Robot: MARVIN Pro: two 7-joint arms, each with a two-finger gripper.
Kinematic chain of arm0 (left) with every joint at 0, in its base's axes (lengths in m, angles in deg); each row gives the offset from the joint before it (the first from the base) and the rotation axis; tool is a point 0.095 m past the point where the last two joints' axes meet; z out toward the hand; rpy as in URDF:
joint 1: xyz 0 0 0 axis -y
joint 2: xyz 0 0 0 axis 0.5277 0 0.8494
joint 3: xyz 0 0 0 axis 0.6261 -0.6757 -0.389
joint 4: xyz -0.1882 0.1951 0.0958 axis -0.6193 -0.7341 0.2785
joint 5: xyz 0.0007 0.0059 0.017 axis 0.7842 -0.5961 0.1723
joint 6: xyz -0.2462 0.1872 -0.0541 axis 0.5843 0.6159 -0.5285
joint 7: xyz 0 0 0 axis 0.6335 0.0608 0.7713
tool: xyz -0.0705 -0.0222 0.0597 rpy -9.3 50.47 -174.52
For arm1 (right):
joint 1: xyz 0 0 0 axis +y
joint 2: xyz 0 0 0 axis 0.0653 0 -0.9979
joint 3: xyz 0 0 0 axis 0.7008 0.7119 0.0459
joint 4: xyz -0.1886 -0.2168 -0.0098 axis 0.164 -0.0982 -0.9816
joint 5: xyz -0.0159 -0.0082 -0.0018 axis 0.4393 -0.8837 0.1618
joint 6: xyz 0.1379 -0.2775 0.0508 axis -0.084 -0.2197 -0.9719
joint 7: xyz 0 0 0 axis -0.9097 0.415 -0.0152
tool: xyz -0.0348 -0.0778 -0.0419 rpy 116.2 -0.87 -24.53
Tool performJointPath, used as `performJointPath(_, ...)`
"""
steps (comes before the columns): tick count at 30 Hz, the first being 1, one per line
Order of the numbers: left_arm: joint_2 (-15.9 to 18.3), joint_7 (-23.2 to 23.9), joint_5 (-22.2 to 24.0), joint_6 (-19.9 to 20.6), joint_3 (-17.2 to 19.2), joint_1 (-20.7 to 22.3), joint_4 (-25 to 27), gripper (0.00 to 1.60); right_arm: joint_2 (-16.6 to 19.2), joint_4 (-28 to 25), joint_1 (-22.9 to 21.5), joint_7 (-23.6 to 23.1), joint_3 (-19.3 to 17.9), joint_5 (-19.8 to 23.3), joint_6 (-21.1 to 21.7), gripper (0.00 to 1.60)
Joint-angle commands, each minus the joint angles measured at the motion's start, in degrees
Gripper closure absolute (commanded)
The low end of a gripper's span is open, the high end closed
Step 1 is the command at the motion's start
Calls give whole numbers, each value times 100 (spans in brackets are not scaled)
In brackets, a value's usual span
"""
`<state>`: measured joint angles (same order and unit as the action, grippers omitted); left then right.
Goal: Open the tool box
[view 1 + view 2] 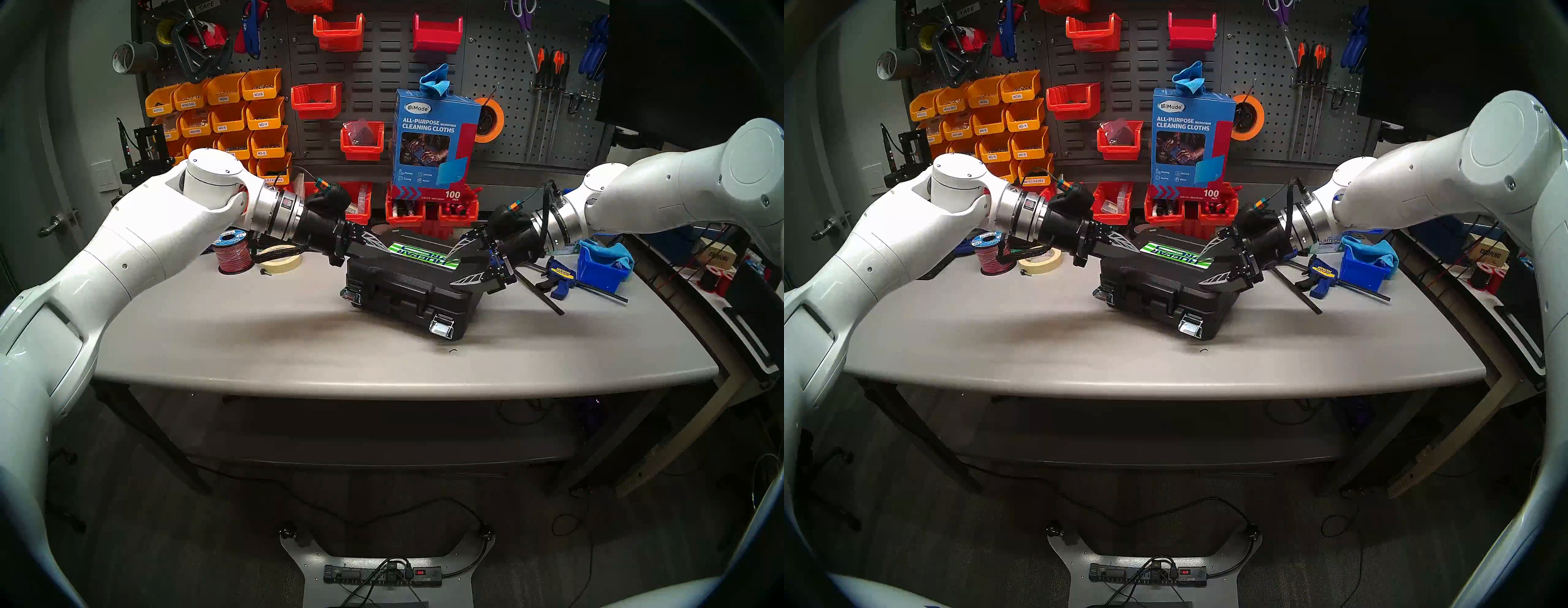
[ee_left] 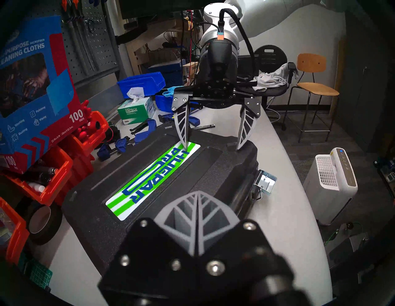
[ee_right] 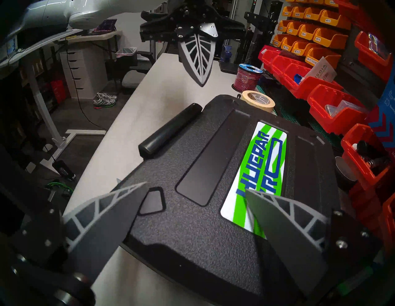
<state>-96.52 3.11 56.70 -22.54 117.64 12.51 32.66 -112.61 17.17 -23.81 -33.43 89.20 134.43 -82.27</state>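
Note:
The black tool box (image 1: 407,293) lies at an angle mid-table, its green-white-blue label (image 1: 424,257) facing up and its lid down. Two silver latches (image 1: 441,327) (image 1: 351,294) stick out from its front side, beside the black handle (image 3: 171,130). My left gripper (image 1: 384,248) is shut, empty, its tip just over the lid's left end (image 2: 197,193). My right gripper (image 1: 453,268) is open over the lid's right end. In the right wrist view (image 3: 196,187) one fingertip (image 3: 248,192) rests on the label, the other near the front edge.
Red bins (image 1: 403,212) and a cleaning-cloth box (image 1: 432,140) stand right behind the tool box. A wire spool (image 1: 232,254) and masking tape roll (image 1: 280,259) lie to its left. A blue clamp (image 1: 560,280) and blue bin (image 1: 602,263) lie to its right.

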Motion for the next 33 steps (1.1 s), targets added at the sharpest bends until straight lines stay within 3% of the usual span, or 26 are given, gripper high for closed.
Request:
performJointPath(1, 229, 183, 129, -218, 186, 49, 91, 160, -266, -204, 58, -243, 141, -239, 135, 0)
performJointPath(12, 667, 337, 304, -478, 400, -117, 291, 160, -682, -180, -29, -232, 85, -216, 249, 0)
performJointPath(20, 740, 356, 471, -714, 504, -334, 243, 160, -941, -195, -147, -195, 138, -252, 338, 0)
performJointPath(33, 708, 370, 533, -839, 554, -436, 202, 160, -1009, -218, -309, -59, 383, -304, 295, 0)
